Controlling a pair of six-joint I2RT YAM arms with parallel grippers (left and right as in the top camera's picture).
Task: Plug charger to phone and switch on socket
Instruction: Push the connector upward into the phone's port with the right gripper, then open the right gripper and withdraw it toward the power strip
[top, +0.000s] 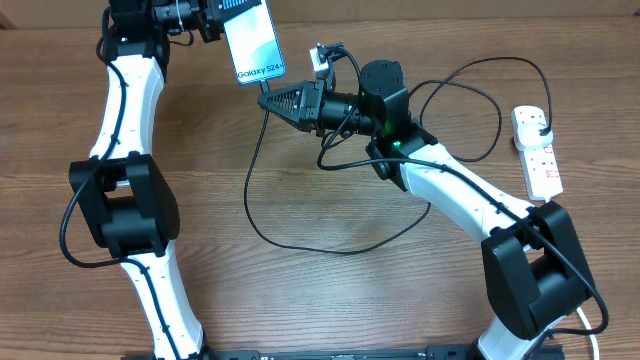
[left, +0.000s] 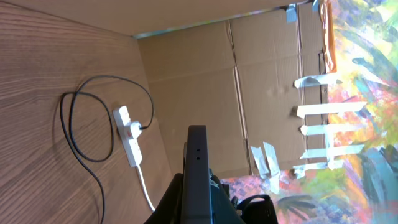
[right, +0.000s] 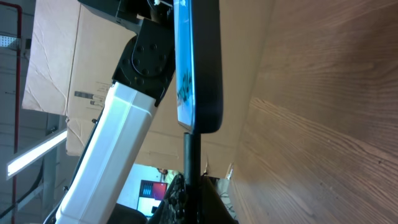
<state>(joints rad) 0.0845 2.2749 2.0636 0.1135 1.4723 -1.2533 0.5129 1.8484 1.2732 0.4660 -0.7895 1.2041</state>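
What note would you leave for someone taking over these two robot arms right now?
Left end effector: shut on the phone, held off the table, screen lit.
Right end effector: shut on the charger at its connector, tip at the phone's bottom edge.
Socket: on the table by the right arm, the charger's other end running to it.
Done: both things grasped and lined up.
To do: confirm the connector is seated (cannot tell), then flip the socket switch.

Bare table (top: 330, 310) front-centre; charger (top: 340, 252) loops cross middle, crowd approach to socket (top: 540, 160) far right.
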